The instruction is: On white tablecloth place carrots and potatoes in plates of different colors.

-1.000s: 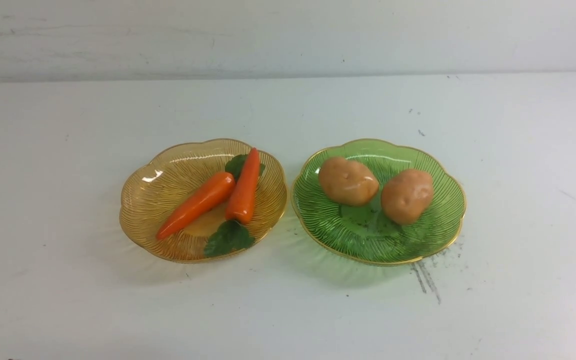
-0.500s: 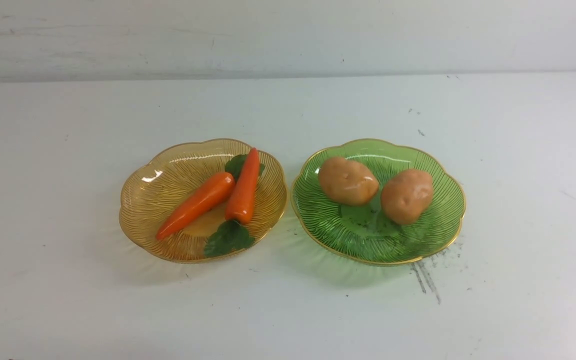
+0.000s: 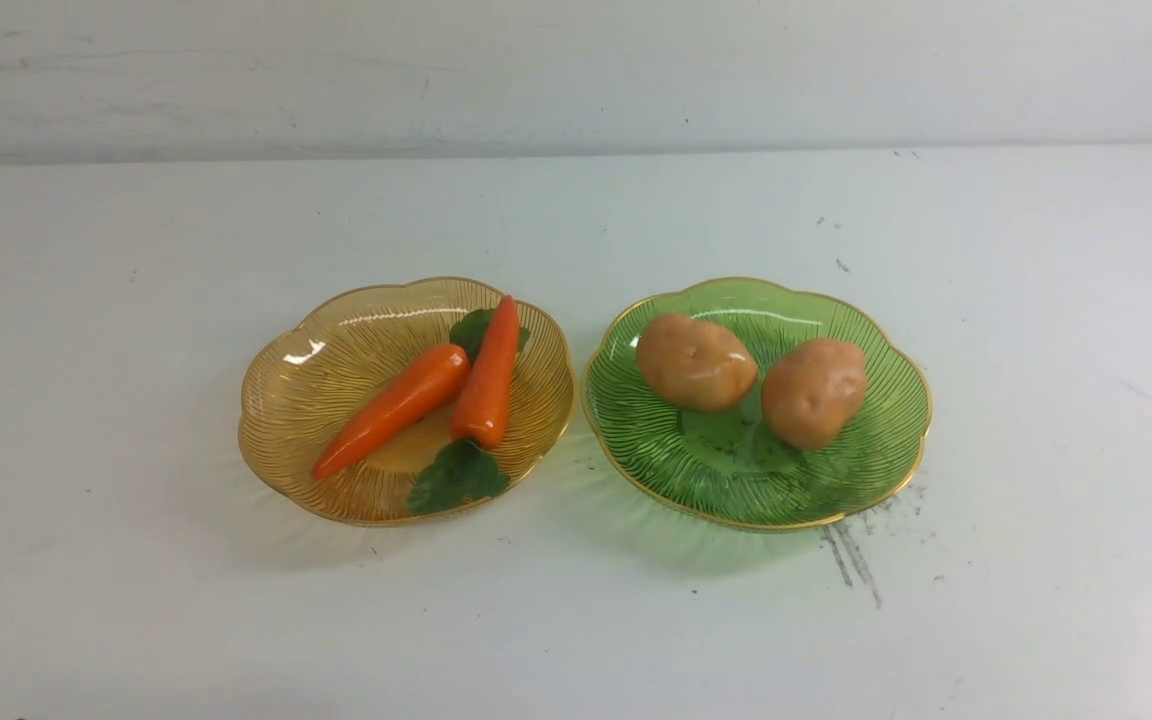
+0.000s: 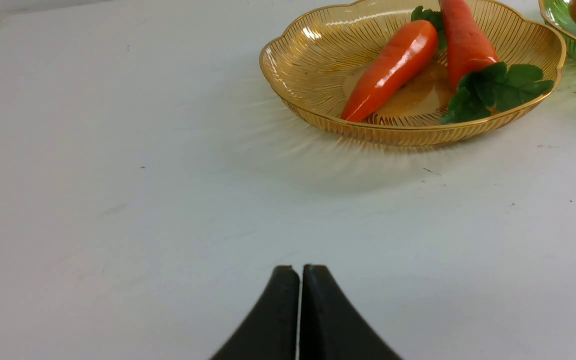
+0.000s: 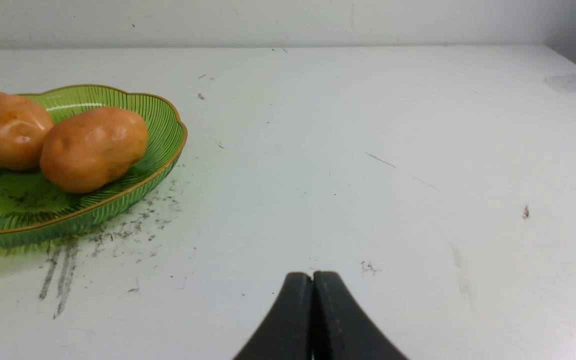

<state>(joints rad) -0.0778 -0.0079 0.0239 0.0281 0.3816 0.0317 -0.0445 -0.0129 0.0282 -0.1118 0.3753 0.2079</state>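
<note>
Two orange carrots (image 3: pixel 398 406) (image 3: pixel 488 374) with green leaf tops lie side by side in the amber-yellow plate (image 3: pixel 286 400) on the white tablecloth (image 3: pixel 576 620). Two tan potatoes (image 3: pixel 695 362) (image 3: pixel 814 391) sit in the green plate (image 3: pixel 886 470) to its right. Neither gripper shows in the front view. My left gripper (image 4: pixel 300 270) is shut and empty, low over bare cloth, well short of the yellow plate (image 4: pixel 308 75). My right gripper (image 5: pixel 312 276) is shut and empty over bare cloth, beside the green plate (image 5: pixel 163 145) with the potatoes (image 5: pixel 94 148).
Grey-black scuff streaks (image 3: pixel 851 560) mark the cloth at the green plate's near right. A pale wall (image 3: pixel 576 70) runs along the back edge of the table.
</note>
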